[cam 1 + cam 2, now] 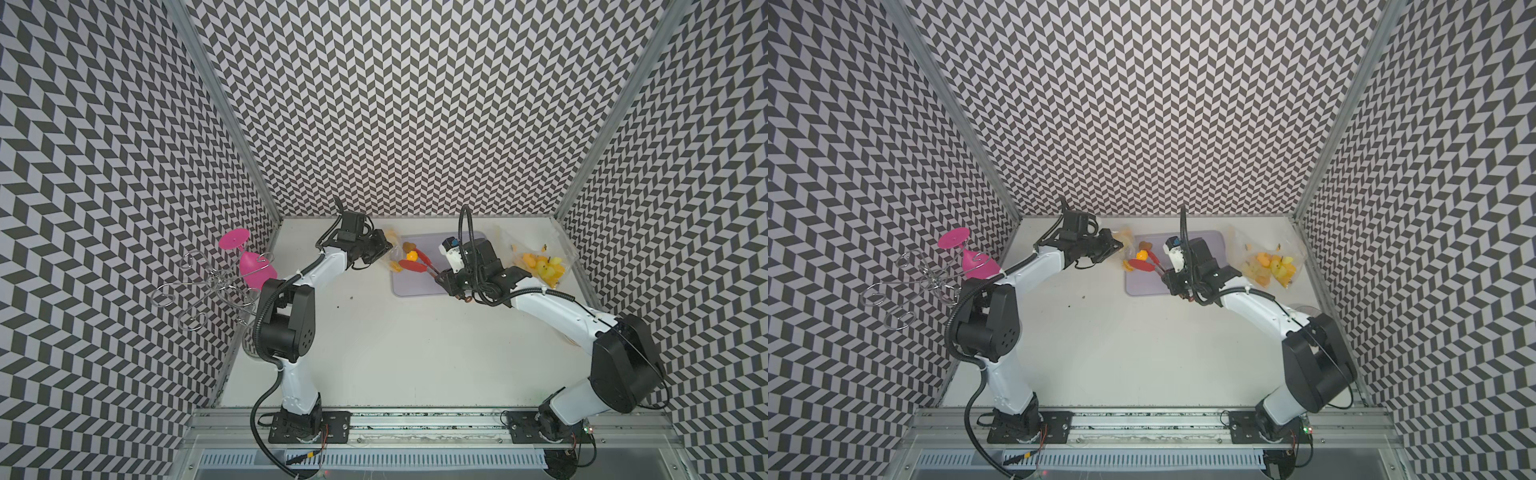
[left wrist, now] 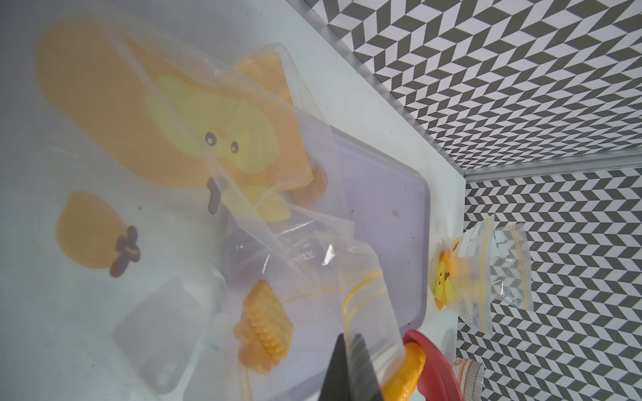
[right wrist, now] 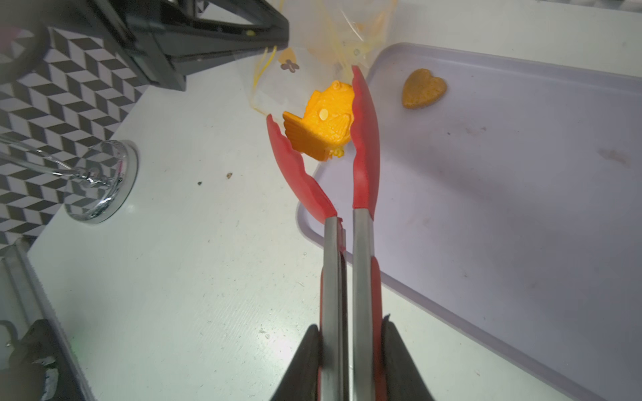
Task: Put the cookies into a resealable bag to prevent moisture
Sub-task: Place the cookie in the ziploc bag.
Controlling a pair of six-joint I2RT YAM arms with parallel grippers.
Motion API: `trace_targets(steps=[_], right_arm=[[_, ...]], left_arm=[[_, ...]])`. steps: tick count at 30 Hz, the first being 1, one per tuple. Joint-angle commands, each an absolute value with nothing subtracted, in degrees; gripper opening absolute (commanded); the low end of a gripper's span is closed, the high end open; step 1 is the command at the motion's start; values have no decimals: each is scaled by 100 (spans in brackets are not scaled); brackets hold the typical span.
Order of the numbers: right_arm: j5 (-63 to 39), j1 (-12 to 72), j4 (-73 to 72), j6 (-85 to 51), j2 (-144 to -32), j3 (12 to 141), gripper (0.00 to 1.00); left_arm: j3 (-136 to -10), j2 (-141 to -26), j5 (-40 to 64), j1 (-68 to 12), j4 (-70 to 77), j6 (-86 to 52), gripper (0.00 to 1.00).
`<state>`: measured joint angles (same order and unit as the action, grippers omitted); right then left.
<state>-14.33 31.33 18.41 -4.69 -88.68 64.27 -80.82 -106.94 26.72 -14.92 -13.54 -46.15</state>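
Black right gripper [image 3: 347, 324] clamps steel-handled red-tipped tongs [image 3: 361, 166], whose tips pinch an orange fish-shaped cookie [image 3: 324, 121] just ahead, beside the clear resealable bag [image 3: 274, 86] that the fully closed left gripper [image 1: 384, 246] pinches. A brown heart-shaped cookie [image 3: 424, 88] lies on the lilac plastic tray [image 3: 503, 225].

One tray [image 1: 419, 286], one tongs [image 1: 420, 264], one heart cookie [image 3: 424, 88]

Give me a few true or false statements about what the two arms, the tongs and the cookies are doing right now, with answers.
1. The left gripper has its jaws shut on the clear bag. True.
2. The red tongs grip an orange fish-shaped cookie. True.
3. The heart cookie is inside the clear bag. False: it lies on the lavender tray.
4. The right gripper pinches a cookie directly. False: it holds the red tongs by their handles.
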Motion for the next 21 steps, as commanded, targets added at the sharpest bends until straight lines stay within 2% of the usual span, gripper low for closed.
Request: trace_targets(steps=[1, 11, 21], right_arm=[[-1776, 3157, 1441, -255, -8951, 6739, 20], [-1241, 3155, 1497, -303, -9539, 7245, 7], [349, 3577, 1346, -293, -9444, 7138, 1]], left_arm=[[-8280, -10715, 2729, -1520, -1198, -4645, 0], [-8264, -10686, 2728, -1534, -1239, -4613, 0], [-8244, -10662, 2806, -1536, -1214, -4749, 0]])
